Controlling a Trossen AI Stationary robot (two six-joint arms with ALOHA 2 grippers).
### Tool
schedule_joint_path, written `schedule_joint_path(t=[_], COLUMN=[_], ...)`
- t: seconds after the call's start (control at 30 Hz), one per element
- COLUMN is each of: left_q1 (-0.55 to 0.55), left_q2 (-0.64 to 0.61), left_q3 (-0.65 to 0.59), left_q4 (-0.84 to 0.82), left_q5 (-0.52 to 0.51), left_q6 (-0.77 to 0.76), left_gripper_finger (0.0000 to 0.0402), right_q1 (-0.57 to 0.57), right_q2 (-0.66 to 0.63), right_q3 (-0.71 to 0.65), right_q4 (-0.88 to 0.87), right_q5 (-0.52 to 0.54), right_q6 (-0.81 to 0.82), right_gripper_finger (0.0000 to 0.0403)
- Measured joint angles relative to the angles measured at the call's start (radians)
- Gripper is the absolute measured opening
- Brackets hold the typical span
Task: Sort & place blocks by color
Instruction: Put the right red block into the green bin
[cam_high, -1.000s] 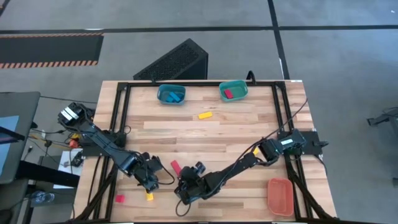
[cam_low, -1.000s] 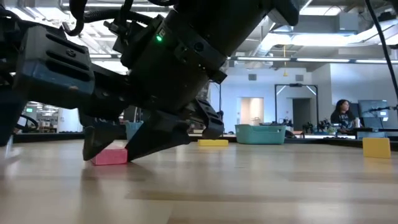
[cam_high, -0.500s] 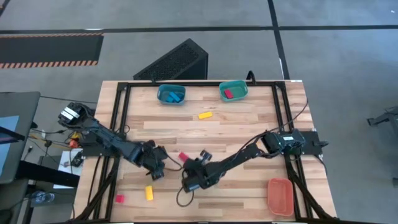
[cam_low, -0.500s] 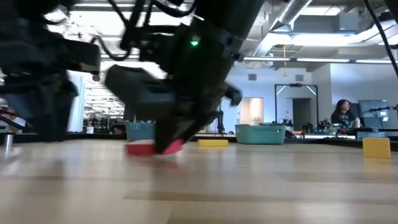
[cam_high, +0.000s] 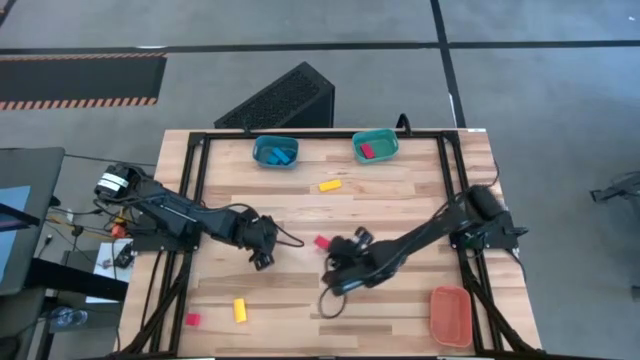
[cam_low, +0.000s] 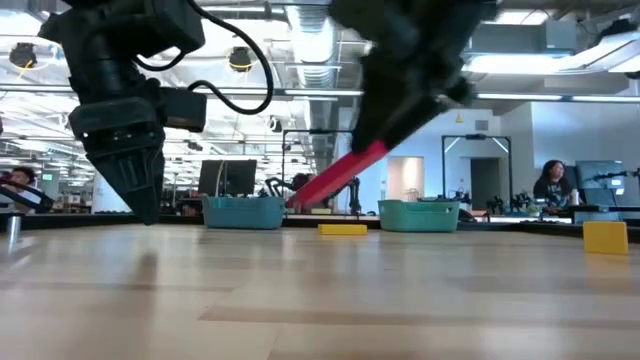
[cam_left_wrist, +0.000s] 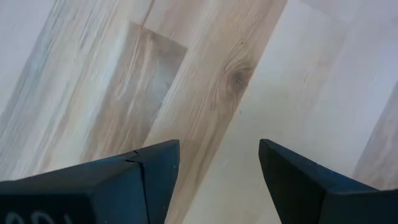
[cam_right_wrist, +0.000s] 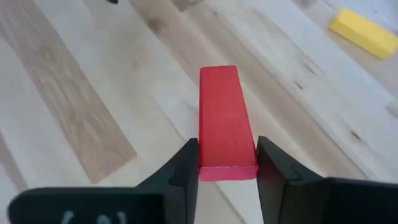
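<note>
Holding the red bar by one end, your right pincer was clamped on it, lifted off the worktop and jutting ahead, likely for carrying to a bin. Your left pincer hovered nearby, spread open and empty.

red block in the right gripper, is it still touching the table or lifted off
Apart. The low view shows the red block tilted in the right gripper, clear of the table, with the room visible beneath it.
</note>
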Motion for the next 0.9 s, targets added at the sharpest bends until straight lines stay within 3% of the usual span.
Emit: schedule_joint_path(t=[0.23, 0.47, 0.77, 0.9], left_q1=[0.000, 0.016, 0.173, 0.256], left_q2=[-0.001, -0.001, -0.001, -0.001], left_q3=[0.000, 0.000, 0.005, 0.023], left_q4=[0.039, 0.104, 0.254, 0.263], left_q5=[0.000, -0.008, 0.046, 0.097], left_q6=[0.012, 0.069, 0.330, 0.411], left_gripper_finger=[0.0208, 0.0208, 0.0208, 0.0208], right_q1=[-0.026, -0.120, -0.418, -0.611], right_q2=[-0.332, -0.599, -0.705, -0.670], right_q3=[-0.337, -0.462, -0.461, -0.461], right_q4=[0.137, 0.090, 0.013, 0.024], right_q5=[0.021, 0.135, 0.109, -0.045], right_q6=[0.077, 0.108, 0.068, -0.064], right_gripper_finger=[0.0114, 0.0114, 0.0114, 0.0114])
